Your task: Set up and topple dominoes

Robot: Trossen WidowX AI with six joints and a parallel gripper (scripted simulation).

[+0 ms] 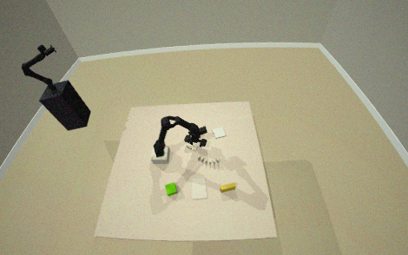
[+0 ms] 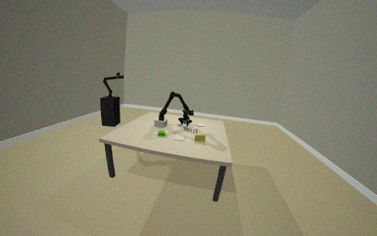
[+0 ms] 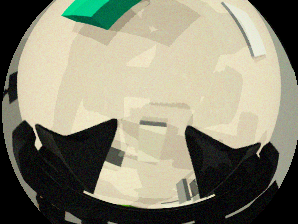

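My gripper (image 1: 196, 144) (image 2: 185, 124) (image 3: 152, 126) is open, pointing down low over the table. A loose pale domino (image 3: 152, 137) with a grey end lies below and between the fingertips in the wrist view; nothing is gripped. A second loose domino (image 3: 116, 157) shows grey beside the left finger and is partly hidden by it. In the top view the loose pieces (image 1: 191, 147) show just under the gripper. The row of several standing dominoes (image 1: 209, 162) (image 2: 190, 130) is upright, right of and nearer the cameras than the gripper; part of it (image 3: 183, 191) shows beside the right finger.
A teal block (image 3: 100, 14) lies beyond the gripper. A white square pad (image 1: 219, 133) (image 2: 200, 125) (image 3: 247, 30) is at the back right. At the front are a green block (image 1: 171, 189) (image 2: 161, 133), a white rectangle (image 1: 199, 190) (image 2: 180, 138) and a yellow block (image 1: 227, 187) (image 2: 200, 138).
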